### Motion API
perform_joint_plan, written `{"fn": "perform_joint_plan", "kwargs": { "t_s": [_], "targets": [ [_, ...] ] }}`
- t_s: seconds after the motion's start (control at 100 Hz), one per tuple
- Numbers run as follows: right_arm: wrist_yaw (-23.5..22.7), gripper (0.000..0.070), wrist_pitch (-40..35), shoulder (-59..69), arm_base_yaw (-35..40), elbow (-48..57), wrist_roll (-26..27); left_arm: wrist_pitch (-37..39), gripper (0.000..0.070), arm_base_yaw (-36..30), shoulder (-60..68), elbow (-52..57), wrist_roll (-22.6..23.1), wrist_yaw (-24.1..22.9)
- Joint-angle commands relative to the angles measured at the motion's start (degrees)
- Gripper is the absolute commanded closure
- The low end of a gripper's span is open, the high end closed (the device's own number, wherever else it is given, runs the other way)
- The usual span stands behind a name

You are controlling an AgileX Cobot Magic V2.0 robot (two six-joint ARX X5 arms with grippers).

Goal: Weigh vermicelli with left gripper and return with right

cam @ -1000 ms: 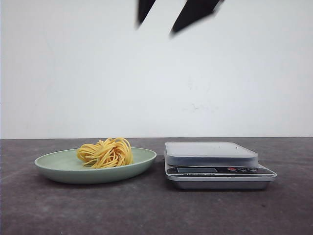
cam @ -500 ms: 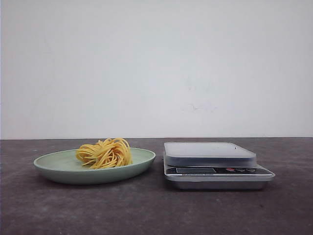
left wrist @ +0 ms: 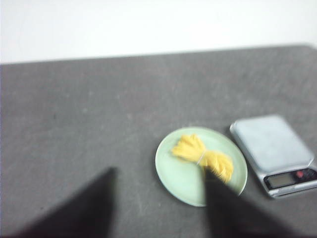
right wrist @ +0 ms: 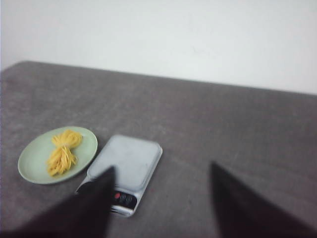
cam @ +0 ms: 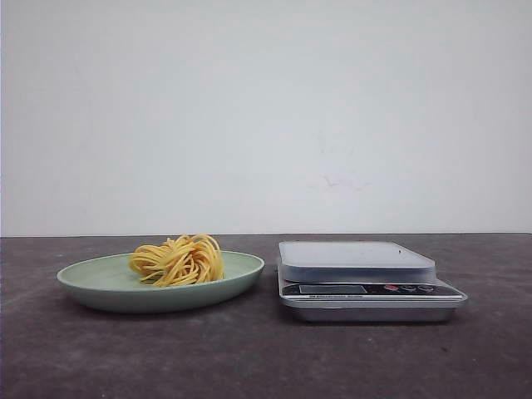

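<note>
While sitting on the plate (cam: 100,283) left of the scale (cam: 366,283), the vermicelli (cam: 178,259) is showing looped yellow strands; both wrist views are blurring, each gripper's fingers spread apart.

Yellow vermicelli (cam: 178,259) nest on green plate (cam: 91,278)

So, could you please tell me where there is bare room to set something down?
The flat grey platform of the silver kitchen scale is bare. The dark grey tabletop is open in front. The gap between pale green plate and scale is narrow; yellow vermicelli nest fills the plate's middle.
</note>
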Motion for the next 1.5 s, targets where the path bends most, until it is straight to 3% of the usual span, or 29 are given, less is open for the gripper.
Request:
{"fn": "perform_joint_plan", "kwargs": {
  "t_s": [0.0, 0.38, 1.05, 1.2, 1.29, 1.49],
  "targets": [
    [-0.02, 0.0693, 0.55, 0.09, 0.22, 0.46, 1.03, 0.92, 0.0691, -0.42, -0.02, 0.74, -0.35, -0.26],
    [-0.17, 0.0693, 0.59, 0.09, 0.24, 0.37, 2.69, 3.43, 0.0689, -0.42, -1.62, 0.76, -2.43, -0.20],
    [0.00, 0.0693, 0.70, 0.09, 0.31, 0.39, 2.69, 3.30, 0.0683, 0.48, -2.12, 0.76, -1.51, -0.20],
    [0.00, 0.0693, 0.70, 0.09, 0.31, 0.39, 2.69, 6.34, 0.0683, 8.48, -4.00, -0.83, 1.55, -0.17],
    [0.00, 0.0693, 0.70, 0.09, 0.31, 0.39, 2.69, 13.92, 0.0684, 16.68, -7.06, -6.23, 2.58, 0.39],
    [0.00, 0.0693, 0.70, 0.09, 0.31, 0.39, 2.69, 32.20, 0.0684, 30.75, -18.12, -27.76, 9.75, 10.51]
  ]
}}
